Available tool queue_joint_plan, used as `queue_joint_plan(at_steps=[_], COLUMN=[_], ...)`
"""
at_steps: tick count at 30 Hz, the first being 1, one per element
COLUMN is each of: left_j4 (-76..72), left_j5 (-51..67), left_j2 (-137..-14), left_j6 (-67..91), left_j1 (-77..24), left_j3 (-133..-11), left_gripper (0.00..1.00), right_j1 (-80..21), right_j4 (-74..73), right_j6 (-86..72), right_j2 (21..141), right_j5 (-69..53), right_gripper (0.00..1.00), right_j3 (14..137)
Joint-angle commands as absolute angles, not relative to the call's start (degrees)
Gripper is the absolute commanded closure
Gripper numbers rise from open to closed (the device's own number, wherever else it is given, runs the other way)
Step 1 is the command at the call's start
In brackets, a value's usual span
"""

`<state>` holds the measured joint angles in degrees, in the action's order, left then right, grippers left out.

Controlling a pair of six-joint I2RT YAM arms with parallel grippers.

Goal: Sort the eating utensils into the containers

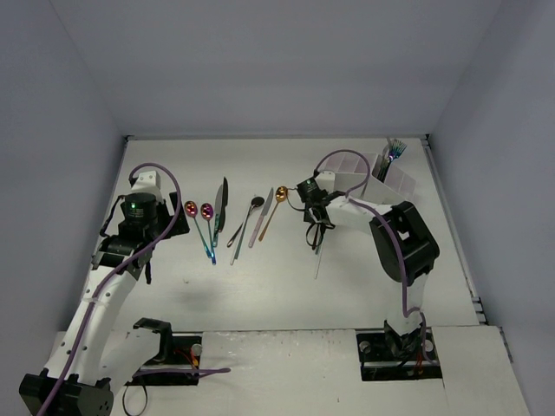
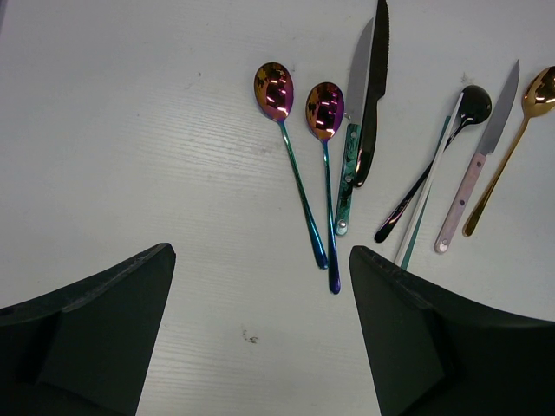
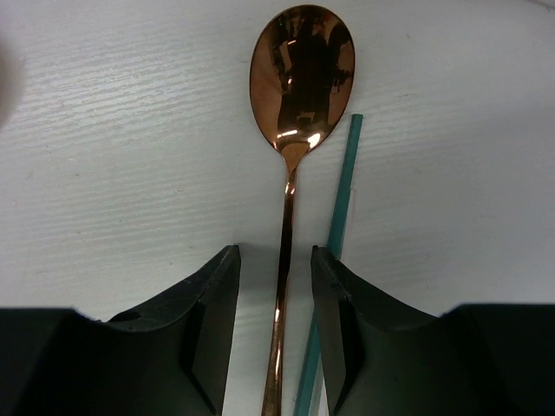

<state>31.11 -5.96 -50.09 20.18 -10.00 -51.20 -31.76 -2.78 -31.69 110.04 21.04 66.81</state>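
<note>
Several eating utensils lie in a row on the white table: two rainbow spoons (image 2: 274, 90) (image 1: 191, 209), a green-handled knife (image 2: 359, 80), a black knife (image 2: 378, 87) (image 1: 221, 201), a black spoon (image 2: 473, 104), a pink-handled knife (image 2: 486, 154) and a gold spoon (image 2: 538, 90) (image 1: 281, 194). My left gripper (image 2: 260, 251) (image 1: 139, 264) hangs open and empty just short of the rainbow handles. My right gripper (image 3: 275, 251) (image 1: 317, 232) is open, its fingers straddling the handle of a copper spoon (image 3: 302, 78) without touching it. A teal stick (image 3: 340, 199) lies just right of that handle. The white containers (image 1: 401, 184) stand at the far right.
A few utensils (image 1: 395, 149) stand upright in a middle compartment of the containers. Grey walls close in the table on the left, back and right. A thin pale stick (image 1: 316, 260) lies on the table below the right gripper.
</note>
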Motion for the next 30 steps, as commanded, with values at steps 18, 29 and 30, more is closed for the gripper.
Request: queue_joint_plan(at_steps=[18, 29, 30], left_j4=[29.62, 29.62, 29.62], left_j5=[-5.68, -5.80, -5.80], left_j2=[-50.30, -50.36, -50.36], left_j6=[19.95, 19.95, 19.95], left_j1=[-9.67, -9.67, -9.62], left_j3=[-51.77, -51.68, -51.73], left_gripper=[0.21, 0.21, 0.21], right_j1=[-28.74, -30.76, -30.76], right_j4=[-3.60, -2.90, -2.90], right_j6=[-29.59, -23.74, -22.54], right_j2=[115.64, 110.41, 108.58], right_j5=[19.07, 14.85, 15.24], right_gripper=[0.88, 1.00, 1.00], right_j3=[71.37, 81.11, 82.41])
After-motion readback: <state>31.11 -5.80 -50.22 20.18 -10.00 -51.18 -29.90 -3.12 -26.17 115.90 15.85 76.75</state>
